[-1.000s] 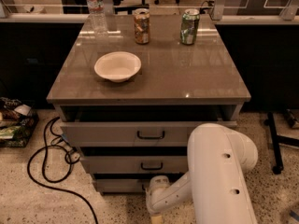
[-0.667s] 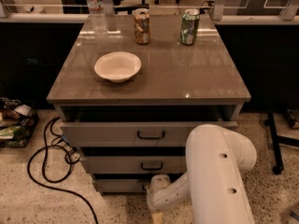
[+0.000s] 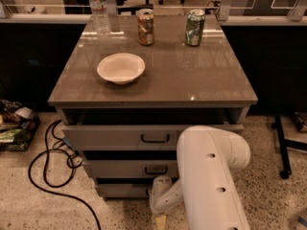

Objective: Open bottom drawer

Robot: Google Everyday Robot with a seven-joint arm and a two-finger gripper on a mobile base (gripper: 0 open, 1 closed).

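Item: bottom drawer (image 3: 122, 190), lowest of three grey-beige fronts, sitting just above the speckled floor (image 3: 43, 210). Its right part is lying hidden behind the robot's arm (image 3: 211, 176), and only the left end of its black handle is showing.

Gripper (image 3: 159, 219): hanging low in front of the drawer's right part, at the end of a white wrist and running down to the picture's lower edge. It is spread; whether it is touching the drawer front cannot be told.

Middle drawer (image 3: 115, 168): showing a black bar handle (image 3: 156, 170) just left of the arm.

Top drawer (image 3: 105, 137): standing forward of the fronts below it, with a dark gap showing under the cabinet top (image 3: 201, 80).

Standing on that top: a white bowl (image 3: 121, 67) toward the left, and along the far edge a clear water bottle (image 3: 98, 6), a brown can (image 3: 145, 27) and a green can (image 3: 194, 28).

On the floor at left: a black cable (image 3: 41, 174) looping beside the cabinet.
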